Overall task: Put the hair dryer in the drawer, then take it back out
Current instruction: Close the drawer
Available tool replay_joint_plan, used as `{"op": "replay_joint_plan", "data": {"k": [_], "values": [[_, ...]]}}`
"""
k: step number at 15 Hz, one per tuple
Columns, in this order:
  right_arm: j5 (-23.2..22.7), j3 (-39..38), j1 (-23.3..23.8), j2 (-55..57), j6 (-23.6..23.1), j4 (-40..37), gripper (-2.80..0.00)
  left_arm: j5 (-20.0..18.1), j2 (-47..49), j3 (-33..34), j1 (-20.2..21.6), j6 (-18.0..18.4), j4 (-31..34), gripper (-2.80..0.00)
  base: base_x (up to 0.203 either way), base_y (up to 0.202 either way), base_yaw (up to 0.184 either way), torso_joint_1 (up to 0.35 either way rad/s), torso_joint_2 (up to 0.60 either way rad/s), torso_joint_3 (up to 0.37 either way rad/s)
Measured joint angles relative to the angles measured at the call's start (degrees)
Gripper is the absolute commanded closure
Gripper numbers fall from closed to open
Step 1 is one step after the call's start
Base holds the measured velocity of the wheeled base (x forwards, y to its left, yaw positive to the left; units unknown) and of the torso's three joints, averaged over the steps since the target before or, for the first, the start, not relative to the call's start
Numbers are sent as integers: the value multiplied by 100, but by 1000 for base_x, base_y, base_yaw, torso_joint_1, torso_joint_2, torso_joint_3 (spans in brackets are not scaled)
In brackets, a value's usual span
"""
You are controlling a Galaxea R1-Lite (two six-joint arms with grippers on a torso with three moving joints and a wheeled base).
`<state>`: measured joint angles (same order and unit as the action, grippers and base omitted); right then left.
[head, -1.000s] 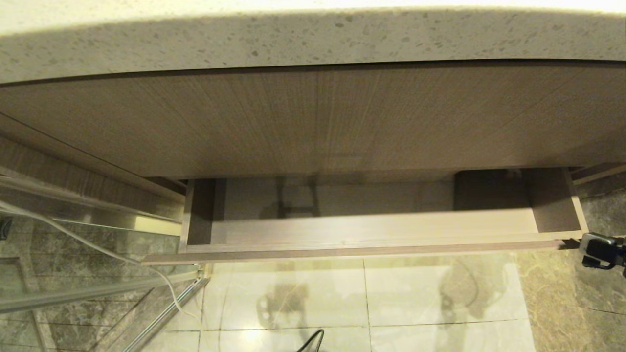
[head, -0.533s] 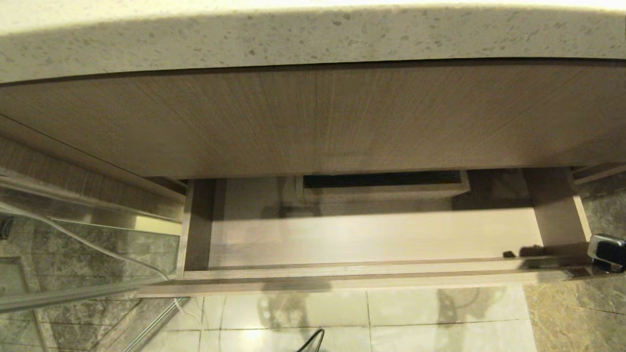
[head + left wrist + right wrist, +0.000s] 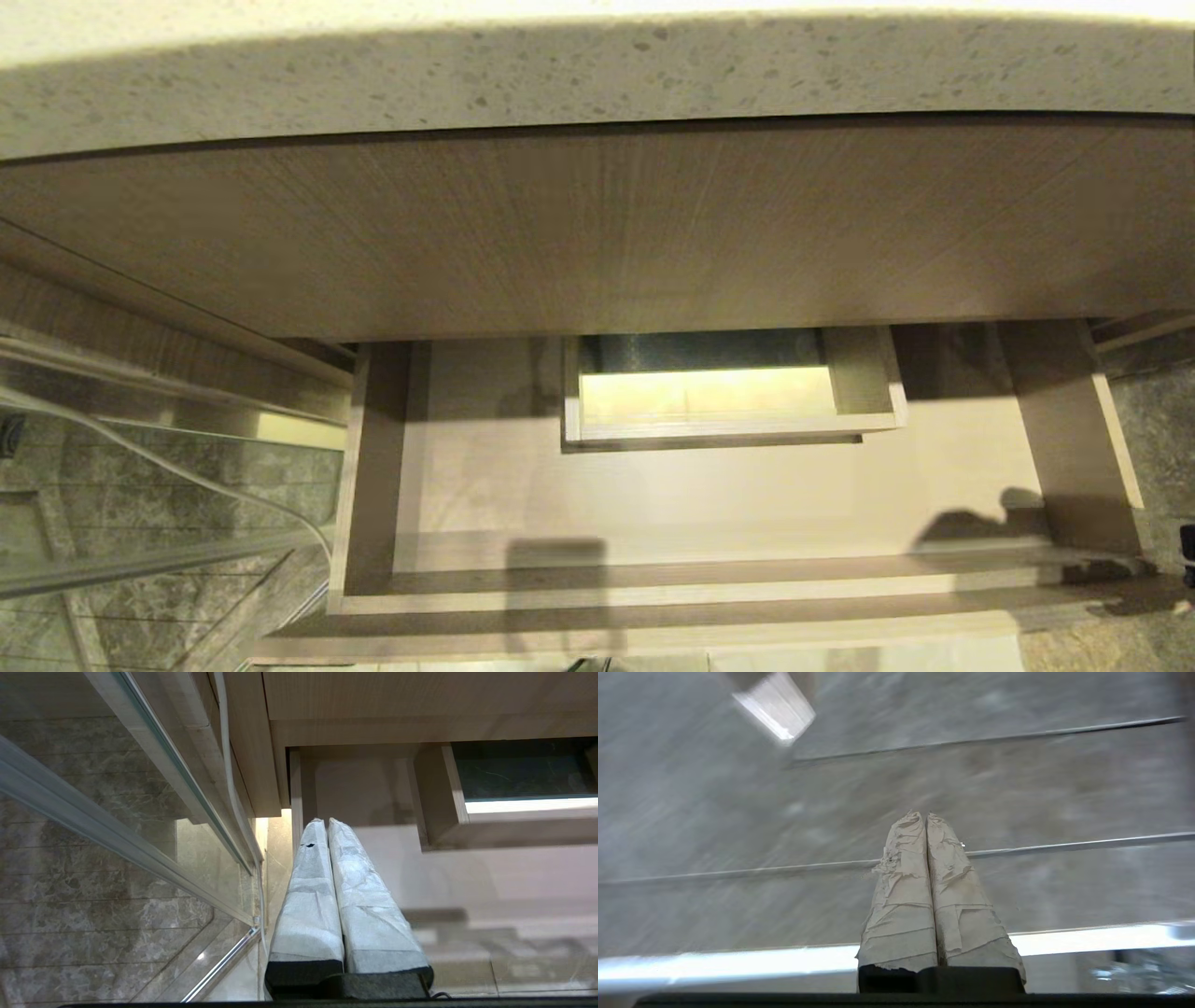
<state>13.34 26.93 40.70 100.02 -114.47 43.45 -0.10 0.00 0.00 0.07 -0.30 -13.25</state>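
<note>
Drawer [image 3: 709, 504] open beneath speckled tabletop [image 3: 597, 84], boxed cut-out [image 3: 728, 392] at middle. Hair dryer not visible. Left gripper [image 3: 325, 821] jaws closed, empty, beside drawer's left end. Right gripper [image 3: 923, 814] jaws closed, empty, over floor [image 3: 1017, 788].

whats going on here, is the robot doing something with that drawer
The drawer under the counter stands pulled well out, its boxed cut-out showing, and nothing lies in it. No hair dryer is in view. The right pincer is shut on nothing, off the drawer's right end above the floor. The left pincer is shut and parked near the drawer's left end.
</note>
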Motion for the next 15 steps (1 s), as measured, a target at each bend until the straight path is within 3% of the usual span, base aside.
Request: {"op": "replay_joint_plan", "data": {"k": [6,11,15], "values": [[889,57,20,118,335,-1238,0,0,0,0,0,-2,0,0,0,0,0,0,0,0],[848,196,0,343,1814,-2783,0,2,0,0,0,-2,0,0,0,0,0,0,0,0],[735,495,-7,430,2357,-4336,0,0,0,0,0,0,-2,0,0,0,0,0,0,0]]}}
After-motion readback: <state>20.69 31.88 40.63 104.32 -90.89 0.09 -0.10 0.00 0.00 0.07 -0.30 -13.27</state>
